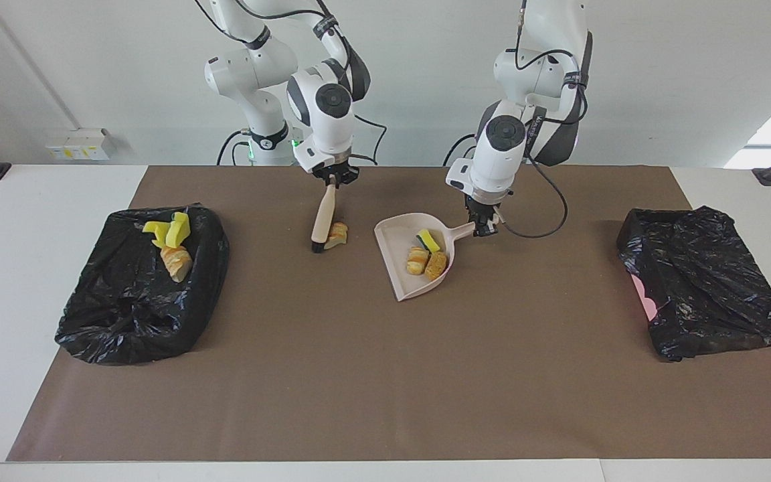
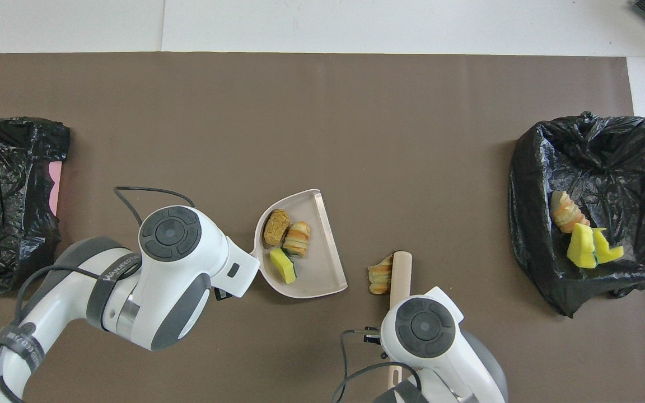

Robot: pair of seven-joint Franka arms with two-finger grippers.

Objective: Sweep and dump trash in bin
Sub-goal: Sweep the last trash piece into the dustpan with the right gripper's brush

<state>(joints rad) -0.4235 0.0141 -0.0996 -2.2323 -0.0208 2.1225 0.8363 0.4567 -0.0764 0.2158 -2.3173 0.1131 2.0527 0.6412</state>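
A beige dustpan (image 1: 395, 241) (image 2: 322, 263) lies on the brown mat holding three pieces of trash: a yellow sponge (image 1: 429, 239), a striped bread chunk (image 1: 417, 260) and a brown chunk (image 1: 436, 265). My left gripper (image 1: 482, 224) is shut on the dustpan's handle. My right gripper (image 1: 334, 179) is shut on the handle of a beige brush (image 1: 324, 217) (image 2: 400, 271), which slants down to the mat. Its black bristles touch a loose bread piece (image 1: 337, 234) (image 2: 379, 272), on the side away from the dustpan. In the overhead view both grippers are hidden under their wrists.
A bin lined with a black bag (image 1: 124, 321) (image 2: 529, 224) sits at the right arm's end of the table, holding yellow sponge pieces (image 1: 171, 231) and a bread chunk (image 1: 177, 261). A second black-bagged bin (image 1: 703, 281) sits at the left arm's end.
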